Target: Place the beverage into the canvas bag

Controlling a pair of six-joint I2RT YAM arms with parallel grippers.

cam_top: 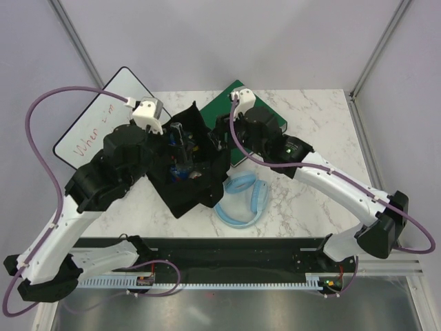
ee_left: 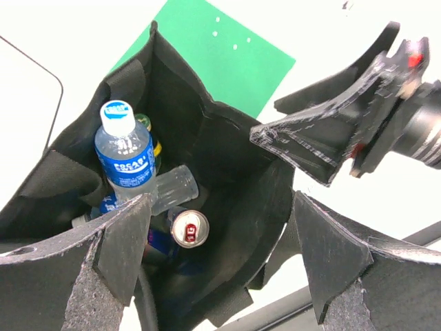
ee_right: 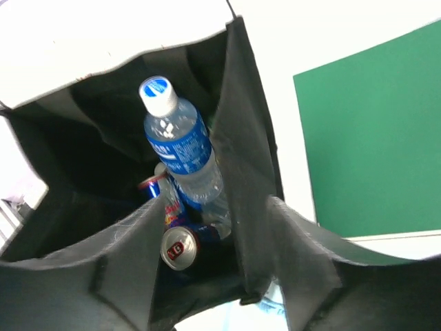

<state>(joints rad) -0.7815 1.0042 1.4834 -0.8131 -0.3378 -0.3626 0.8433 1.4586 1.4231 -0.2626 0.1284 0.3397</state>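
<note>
Flagging risks, current state first. Bottle point(ee_left: 124, 157) is in the bag point(ee_left: 227, 162), cap up, leaning among cans point(ee_left: 189, 228) and a clear bottle point(ee_left: 172, 187) at the bottom. Placement looks done IMO, only the exit left. L gripper point(ee_left: 217, 200) hangs over the bag mouth, jaws wide apart, nothing in them. R gripper point(ee_right: 213, 200) is also spread and holds nothing, but one bag wall runs up btwn its fingers, not pinched afaict.

What can go wrong:
- R pulls out sideways: a finger hooks that wall. Fabric is floppy, so the whole bag drags or folds toward the binder point(ee_right: 372, 131).
- L lifts off-axis: the rim catches a finger, same result.
- Bottle is tall and only propped on round cans. Any tug on the bag and it tips, maybe slides out the mouth.
- Both wrists sit close at the mouth: arm-arm contact if they move together.

Suggest straight-up exits, one arm at a time.
</note>
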